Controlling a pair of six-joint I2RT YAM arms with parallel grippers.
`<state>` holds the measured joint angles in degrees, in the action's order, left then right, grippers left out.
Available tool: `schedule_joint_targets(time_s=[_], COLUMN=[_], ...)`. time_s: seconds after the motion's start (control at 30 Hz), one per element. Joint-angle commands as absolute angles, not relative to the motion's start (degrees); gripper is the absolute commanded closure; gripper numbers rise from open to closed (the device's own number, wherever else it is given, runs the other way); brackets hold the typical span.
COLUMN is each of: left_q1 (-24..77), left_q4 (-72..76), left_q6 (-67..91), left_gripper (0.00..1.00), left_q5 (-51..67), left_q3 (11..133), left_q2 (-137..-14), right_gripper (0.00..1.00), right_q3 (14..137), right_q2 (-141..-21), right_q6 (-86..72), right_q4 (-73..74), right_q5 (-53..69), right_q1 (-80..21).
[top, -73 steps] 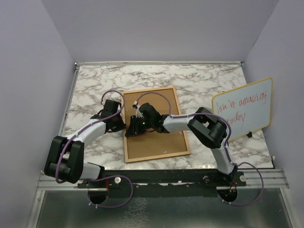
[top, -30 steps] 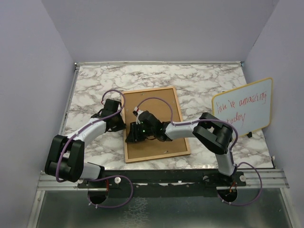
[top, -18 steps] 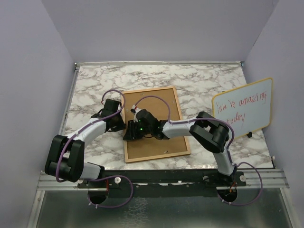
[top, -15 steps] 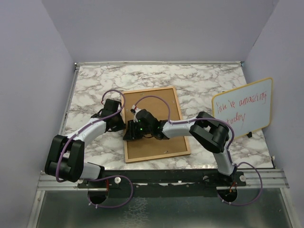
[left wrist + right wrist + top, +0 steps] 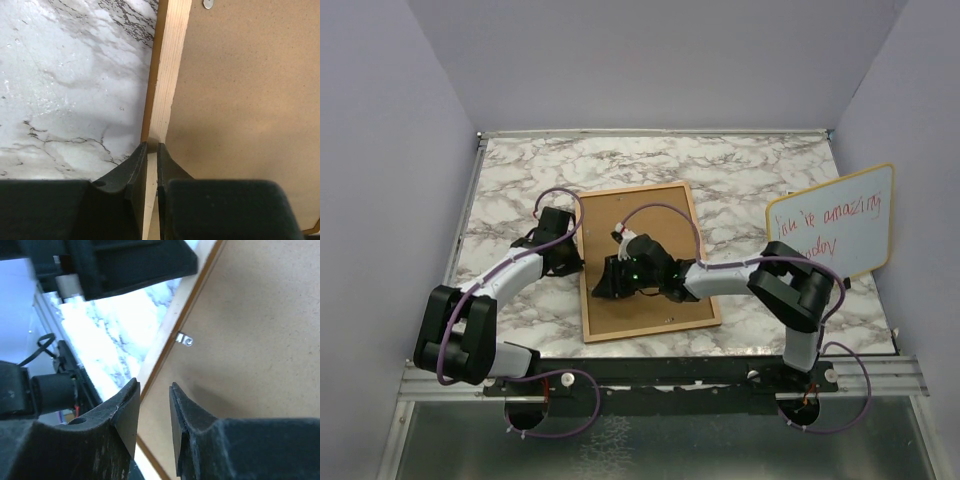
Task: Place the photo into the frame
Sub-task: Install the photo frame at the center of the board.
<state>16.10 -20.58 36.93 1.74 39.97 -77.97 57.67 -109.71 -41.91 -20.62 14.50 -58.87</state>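
**Frame lies back-up on the marble, left fingers pinching its rim**

The large rectangular picture frame [image 5: 645, 262], with a thin orange-brown wooden rim and a brown cork-like back board, lies flat near the middle of the white-and-grey marbled tabletop [image 5: 740, 170]. Its back board faces up, and it sits slightly skewed to the tabletop's edges.

The left arm reaches in from the left side. The left fingers [image 5: 574, 265] meet the frame at the middle of its left edge. In the left wrist view, the left fingers [image 5: 142, 159] are drawn almost together. The pale wooden rim runs straight between them, so they pinch the frame's left rim, one finger on the marble side and one on the board side. A small silver metal tab [image 5: 208, 4] sits on the back board just inside the rim, at the top of that view.

The right arm stretches across the lower half of the frame from the right. The right fingers [image 5: 602, 287] are over the back board close to its left edge, near the left fingers. In the right wrist view, the right fingers [image 5: 131, 397] stand partly apart with a clear gap and nothing between them. They point at the board beside the rim, just short of the metal tab [image 5: 186, 340].

A yellow-rimmed whiteboard with red handwriting [image 5: 832, 232] leans at the right side, well apart from the frame.
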Motion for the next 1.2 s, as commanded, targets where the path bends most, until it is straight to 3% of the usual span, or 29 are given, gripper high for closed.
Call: schedule_joint_targets(time_s=[0.0, 0.37, 0.63, 1.17], left_q1=[16.1, 16.1, 16.1, 16.0], left_q4=[-21.6, -19.5, -18.7, -15.7], left_q6=[35.9, 35.7, 38.4, 40.0], left_gripper=[0.87, 0.65, 0.65, 0.71], left_q5=[1.0, 2.5, -1.8, -4.4], left_q3=[42.3, 42.9, 44.0, 42.1], left_q2=[-76.6, -78.4, -80.6, -83.3], right_gripper=[0.65, 0.65, 0.64, 0.63], right_q3=[54.5, 59.3, 71.8, 94.7], right_q2=[-104.0, -103.0, -111.6, -129.3], right_q6=[-41.3, -45.0, -48.3, -43.4], right_q4=[-25.0, -15.2, -4.7, 2.4], right_q5=[10.9, 0.2, 4.0, 9.3], right_q1=[-59.1, -55.4, -48.0, -47.7])
